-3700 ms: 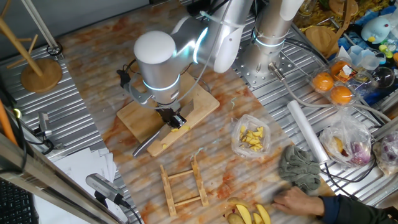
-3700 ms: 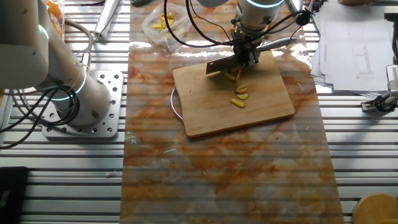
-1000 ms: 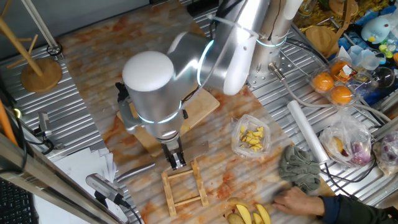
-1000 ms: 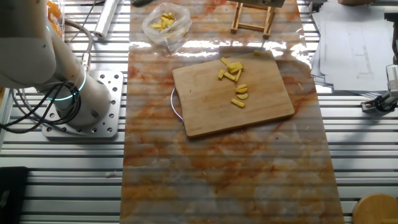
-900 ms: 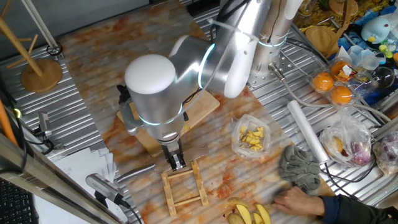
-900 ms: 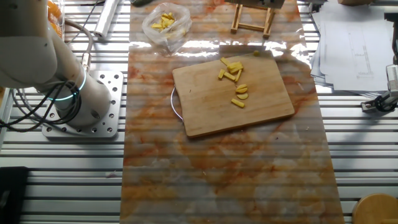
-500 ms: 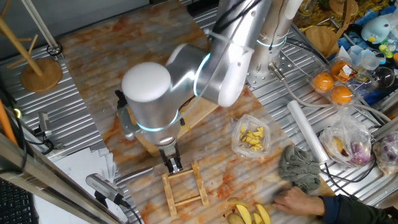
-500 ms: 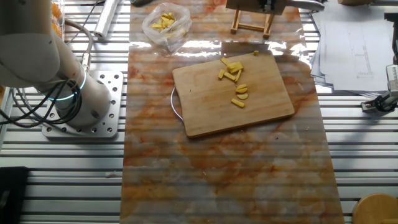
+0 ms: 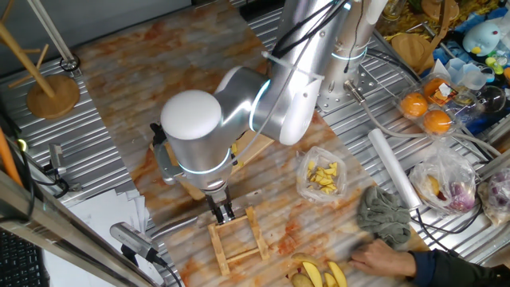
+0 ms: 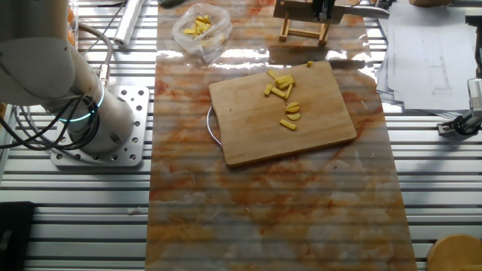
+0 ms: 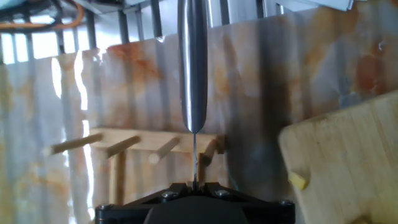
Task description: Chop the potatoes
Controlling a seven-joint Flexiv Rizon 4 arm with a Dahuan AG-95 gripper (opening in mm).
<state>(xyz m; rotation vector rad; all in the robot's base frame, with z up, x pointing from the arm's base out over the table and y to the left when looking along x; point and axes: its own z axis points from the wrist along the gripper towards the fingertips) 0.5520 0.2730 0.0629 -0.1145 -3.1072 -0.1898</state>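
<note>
The potatoes (image 10: 283, 91) lie as several short yellow sticks and chunks on the wooden cutting board (image 10: 256, 132); one chunk (image 11: 298, 180) shows on the board's corner (image 11: 354, 155) in the hand view. In one fixed view the arm hides most of the board (image 9: 253, 146). My gripper (image 9: 221, 212) is shut on a steel knife (image 11: 191, 62) by its thin blade, which stands edge-on over the wooden rack (image 11: 143, 146). The knife's handle (image 9: 177, 226) sticks out to the side. The gripper (image 10: 324, 9) and the rack (image 10: 305, 24) sit at the mat's far edge.
A clear plastic bag of yellow chunks (image 9: 323, 175) lies right of the rack (image 9: 235, 239). A person's hand (image 9: 382, 257) rests by a grey cloth (image 9: 386, 215). Yellow wedges (image 9: 323, 275), a white roll (image 9: 394, 175), oranges (image 9: 426, 112) and papers (image 10: 425, 41) lie around.
The gripper has carried the knife from the cutting board to the wooden rack, and over the last second has moved down and come closer to it. The potato pieces stay on the board.
</note>
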